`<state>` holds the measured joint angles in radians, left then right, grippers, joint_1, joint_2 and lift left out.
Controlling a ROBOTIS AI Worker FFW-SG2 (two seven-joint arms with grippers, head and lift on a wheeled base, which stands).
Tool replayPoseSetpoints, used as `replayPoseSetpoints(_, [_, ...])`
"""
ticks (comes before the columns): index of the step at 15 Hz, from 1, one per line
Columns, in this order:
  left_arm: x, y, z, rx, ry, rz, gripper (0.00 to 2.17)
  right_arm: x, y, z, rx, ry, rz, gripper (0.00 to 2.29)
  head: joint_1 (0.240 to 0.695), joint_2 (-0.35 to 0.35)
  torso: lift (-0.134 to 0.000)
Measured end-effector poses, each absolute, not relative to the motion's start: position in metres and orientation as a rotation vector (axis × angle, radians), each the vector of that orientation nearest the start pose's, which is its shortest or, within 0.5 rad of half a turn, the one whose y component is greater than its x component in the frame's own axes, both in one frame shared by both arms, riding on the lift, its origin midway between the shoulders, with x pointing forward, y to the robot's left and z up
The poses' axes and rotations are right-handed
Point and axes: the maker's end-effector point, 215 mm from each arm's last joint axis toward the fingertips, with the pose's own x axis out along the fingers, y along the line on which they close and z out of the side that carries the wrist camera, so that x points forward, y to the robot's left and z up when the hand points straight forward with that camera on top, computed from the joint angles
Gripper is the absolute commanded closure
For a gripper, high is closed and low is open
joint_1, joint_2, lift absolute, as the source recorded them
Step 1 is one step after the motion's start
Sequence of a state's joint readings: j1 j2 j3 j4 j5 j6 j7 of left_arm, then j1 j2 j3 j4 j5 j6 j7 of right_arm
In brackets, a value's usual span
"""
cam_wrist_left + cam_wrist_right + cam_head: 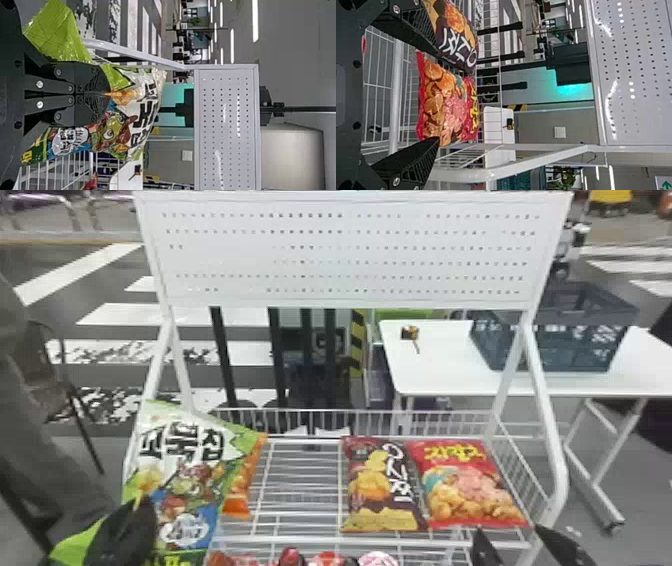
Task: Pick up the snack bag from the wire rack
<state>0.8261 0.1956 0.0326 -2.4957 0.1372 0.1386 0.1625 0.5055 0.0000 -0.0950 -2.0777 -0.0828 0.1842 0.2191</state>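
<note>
Snack bag (187, 470), green and white, in the left tool (107, 94), by the left side of the wire rack (300, 541). Held by fingers clamped tight on a fold near the middle, probably to stop slipping. Looks lifted, with an orange bag (241, 490) partly behind. Right tool (507, 529) near the front of the rack, fingers apart, empty, perhaps about to grasp the red bag. Dark bag (380, 490) and red bag (470, 485) side by side, maybe for easy grabbing.
</note>
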Motion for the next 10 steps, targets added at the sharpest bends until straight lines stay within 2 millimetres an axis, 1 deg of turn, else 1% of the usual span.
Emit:
replayPoseSetpoints(3, [0.368, 0.254, -0.263, 0.031, 0.049, 0.031, 1.64, 0.496, -0.224, -0.393, 0.054, 0.216, 0.147, 0.13, 0.499, 0.000, 0.000])
replayPoseSetpoints(6, [0.369, 0.254, -0.264, 0.033, 0.053, 0.034, 1.64, 0.546, -0.226, -0.406, 0.009, 0.249, 0.140, 0.13, 0.499, 0.000, 0.000])
replayPoseSetpoints(7, [0.370, 0.255, -0.265, 0.034, 0.054, 0.034, 1.64, 0.559, -0.228, -0.411, 0.001, 0.261, 0.137, 0.13, 0.499, 0.000, 0.000])
replayPoseSetpoints(8, [0.371, 0.255, -0.266, 0.035, 0.056, 0.035, 1.64, 0.567, -0.229, -0.415, -0.005, 0.271, 0.135, 0.13, 0.499, 0.000, 0.000])
replayPoseSetpoints(9, [0.372, 0.255, -0.268, 0.035, 0.058, 0.035, 1.64, 0.574, -0.231, -0.421, -0.010, 0.290, 0.131, 0.13, 0.499, 0.000, 0.000])
replayPoseSetpoints(10, [0.373, 0.256, -0.269, 0.036, 0.059, 0.035, 1.64, 0.577, -0.234, -0.429, -0.014, 0.322, 0.126, 0.21, 0.499, 0.000, 0.000])
